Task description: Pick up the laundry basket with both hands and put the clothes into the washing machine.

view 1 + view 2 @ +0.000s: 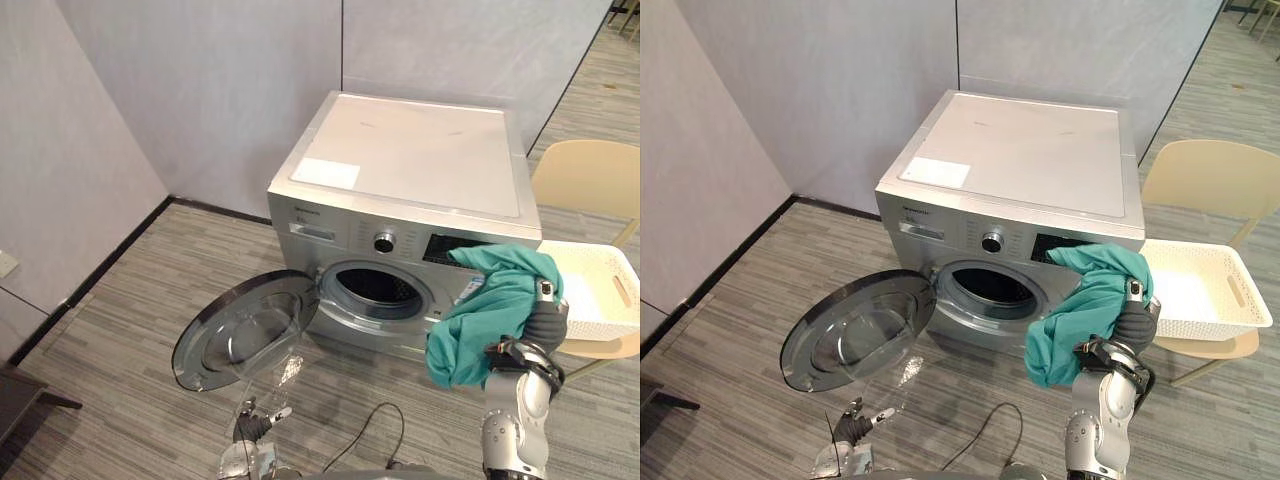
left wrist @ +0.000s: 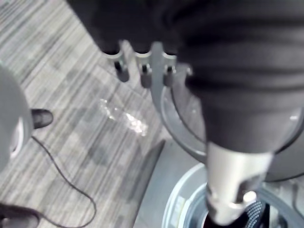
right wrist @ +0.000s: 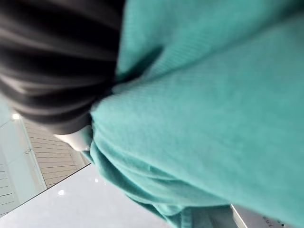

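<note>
A silver front-loading washing machine (image 1: 400, 170) stands against the grey wall. Its round door (image 1: 245, 330) is swung wide open to the left, and the drum opening (image 1: 378, 290) looks dark. My right hand (image 1: 545, 322) is raised to the right of the opening, with a teal garment (image 1: 490, 310) draped over it and hanging down its left side. The cloth (image 3: 213, 95) covers the hand. A white laundry basket (image 1: 600, 290) rests on a beige chair (image 1: 590, 175) just right of that hand. My left hand (image 1: 255, 425) hangs low below the door with straight fingers (image 2: 145, 76), holding nothing.
Grey partition walls close off the left and the back. The open door juts out over the striped grey floor (image 1: 130, 340) in front of the machine. A dark piece of furniture (image 1: 20, 400) shows at the lower left edge.
</note>
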{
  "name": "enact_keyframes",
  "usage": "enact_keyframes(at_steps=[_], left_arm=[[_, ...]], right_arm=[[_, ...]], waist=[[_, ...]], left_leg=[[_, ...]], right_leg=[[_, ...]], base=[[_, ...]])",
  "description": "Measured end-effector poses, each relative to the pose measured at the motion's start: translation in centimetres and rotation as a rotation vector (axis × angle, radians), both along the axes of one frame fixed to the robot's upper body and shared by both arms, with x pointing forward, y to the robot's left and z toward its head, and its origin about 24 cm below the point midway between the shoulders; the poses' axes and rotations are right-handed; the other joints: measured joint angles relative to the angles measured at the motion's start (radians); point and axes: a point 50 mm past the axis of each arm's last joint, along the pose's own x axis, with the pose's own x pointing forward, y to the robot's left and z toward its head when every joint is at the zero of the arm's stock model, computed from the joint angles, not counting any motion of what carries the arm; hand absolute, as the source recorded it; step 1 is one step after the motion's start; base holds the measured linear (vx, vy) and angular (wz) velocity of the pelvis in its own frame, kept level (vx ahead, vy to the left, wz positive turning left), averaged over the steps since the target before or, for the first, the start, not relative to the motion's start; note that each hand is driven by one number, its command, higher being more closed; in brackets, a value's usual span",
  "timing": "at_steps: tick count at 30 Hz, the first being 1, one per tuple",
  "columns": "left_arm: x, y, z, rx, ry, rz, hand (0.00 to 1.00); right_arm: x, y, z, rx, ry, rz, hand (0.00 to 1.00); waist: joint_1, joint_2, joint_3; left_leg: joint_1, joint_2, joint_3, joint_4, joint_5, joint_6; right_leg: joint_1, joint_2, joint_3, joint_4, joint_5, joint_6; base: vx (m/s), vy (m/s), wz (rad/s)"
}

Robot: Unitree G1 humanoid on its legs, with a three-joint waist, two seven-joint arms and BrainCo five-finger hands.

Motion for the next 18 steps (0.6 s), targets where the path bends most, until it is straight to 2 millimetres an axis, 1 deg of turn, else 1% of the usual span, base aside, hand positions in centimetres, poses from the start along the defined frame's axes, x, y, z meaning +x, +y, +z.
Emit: enact_keyframes(at_steps=[1,3,4,5,6,7,8,9,10,11,12,13,14,15,16,17,18], left_arm=[[0.1,0.0,0.0,0.001,-0.004,0.001,0.0],[0.2,0.0,0.0,0.001,-0.003,-0.001,0.0],[0.3,0.0,0.1,0.0,-0.005,-0.004,0.0],[0.4,0.0,0.1,0.0,-0.008,-0.005,0.0],[0.5,0.0,0.1,0.0,-0.009,-0.004,0.0],[0.6,0.0,0.2,0.001,-0.014,-0.003,0.0],[0.9,0.1,0.3,0.001,-0.028,0.002,0.0],[1.0,0.1,0.5,-0.003,-0.041,0.014,0.0],[0.5,0.2,0.3,-0.005,-0.029,0.027,0.0],[0.2,0.4,0.3,-0.006,-0.022,0.043,0.0],[0.0,0.7,0.2,-0.01,-0.018,0.073,0.0],[-0.6,1.0,0.1,-0.012,-0.008,0.099,0.0],[-1.2,1.4,-0.1,-0.014,0.006,0.137,0.0],[-1.9,1.8,-0.2,-0.016,0.019,0.17,0.0],[-2.0,1.9,-0.2,-0.016,0.019,0.188,0.0],[-2.3,2.1,-0.3,-0.014,0.025,0.202,0.0],[-2.7,2.1,-0.4,-0.016,0.034,0.217,0.0]], right_arm=[[0.1,0.1,0.0,0.007,-0.005,0.01,1.0],[0.2,0.5,-0.1,0.019,-0.008,0.031,1.0],[0.0,0.5,-0.3,0.021,-0.001,0.035,1.0],[-0.1,0.5,-0.3,0.025,0.002,0.036,1.0],[-0.2,0.6,-0.5,0.026,0.007,0.04,1.0],[0.0,0.9,-0.5,0.027,0.008,0.056,1.0],[0.1,1.1,-0.4,0.027,0.005,0.067,1.0],[0.2,1.4,-0.3,0.019,0.004,0.091,1.0],[0.5,2.0,-0.3,0.015,0.002,0.135,1.0],[0.5,2.2,-0.3,0.014,-0.001,0.15,1.0],[0.6,2.3,-0.1,0.013,-0.009,0.155,1.0],[0.6,2.5,0.1,0.011,-0.019,0.161,1.0],[0.6,2.4,0.2,0.011,-0.024,0.159,1.0],[0.6,2.3,0.2,0.01,-0.023,0.161,1.0],[0.6,2.2,0.3,0.008,-0.024,0.161,1.0],[0.7,2.3,0.3,0.004,-0.025,0.166,1.0],[0.7,2.4,0.3,0.0,-0.024,0.177,1.0]], waist=[[0.001,-0.004,0.001],[0.0,-0.004,0.002],[-0.001,-0.002,0.002],[-0.001,-0.002,0.005],[0.001,-0.003,0.01],[0.001,-0.004,0.024],[0.002,0.0,0.037],[0.008,0.02,0.058],[0.018,0.035,0.066],[0.02,0.037,0.065],[0.027,0.035,0.064],[0.031,0.034,0.064],[0.027,0.032,0.066],[0.028,0.025,0.072],[0.027,0.023,0.072],[0.03,0.03,0.068],[0.032,0.042,0.065]], left_leg=[[-0.001,0.0,-0.006,-0.019,0.005,-0.008],[-0.006,0.005,-0.038,-0.025,0.005,-0.008],[-0.02,0.014,-0.051,0.007,0.003,-0.007],[-0.031,0.021,-0.056,0.039,-0.005,0.004],[-0.063,0.033,-0.07,0.121,-0.021,0.028],[-0.111,0.045,-0.088,0.255,-0.029,0.04],[-0.133,0.057,-0.099,0.331,-0.029,0.04],[-0.16,0.079,-0.132,0.455,-0.027,0.041],[-0.178,0.089,-0.176,0.525,-0.019,0.03],[-0.188,0.089,-0.188,0.547,-0.007,0.015],[-0.195,0.085,-0.198,0.561,0.002,0.013],[-0.197,0.078,-0.192,0.528,-0.017,0.023],[-0.204,0.069,-0.191,0.451,-0.031,0.036],[-0.199,0.063,-0.184,0.348,-0.029,0.034],[-0.193,0.06,-0.183,0.283,-0.026,0.03],[-0.17,0.054,-0.189,0.153,0.002,-0.004],[-0.157,0.058,-0.201,0.09,0.023,-0.035]], right_leg=[[0.0,0.014,0.003,-0.022,-0.002,-0.007],[0.007,0.027,0.0,-0.043,0.003,-0.015],[0.019,0.032,-0.007,-0.05,0.003,-0.017],[0.027,0.033,-0.012,-0.05,-0.003,-0.024],[0.037,0.034,-0.02,-0.047,-0.018,-0.035],[0.058,0.035,-0.023,-0.042,-0.029,-0.046],[0.074,0.037,-0.023,-0.037,-0.033,-0.046],[0.098,0.048,-0.012,-0.026,-0.05,-0.05],[0.118,0.057,0.006,-0.021,-0.068,-0.055],[0.122,0.056,0.02,-0.021,-0.074,-0.059],[0.122,0.046,0.038,-0.024,-0.075,-0.059],[0.112,0.031,0.05,-0.024,-0.074,-0.06],[0.097,0.018,0.064,-0.025,-0.074,-0.061],[0.091,-0.002,0.079,-0.026,-0.073,-0.061],[0.09,-0.009,0.083,-0.025,-0.073,-0.062],[0.079,-0.018,0.094,-0.017,-0.081,-0.046],[0.077,-0.018,0.107,-0.012,-0.084,-0.031]], base=[[-0.06,-0.1,-0.07],[-0.02,-0.081,0.02],[0.0,-0.069,0.16],[0.01,-0.048,0.29],[0.0,-0.033,0.31],[-0.01,-0.038,0.24],[-0.03,-0.037,0.02],[-0.06,-0.023,-0.22],[-0.05,0.007,-0.34],[-0.01,0.033,-0.43],[0.07,0.05,-0.44],[0.09,0.054,-0.43],[0.09,0.059,-0.36],[0.09,0.088,-0.22],[0.12,0.138,-0.24],[0.12,0.166,-0.28],[0.23,0.303,-0.48]])
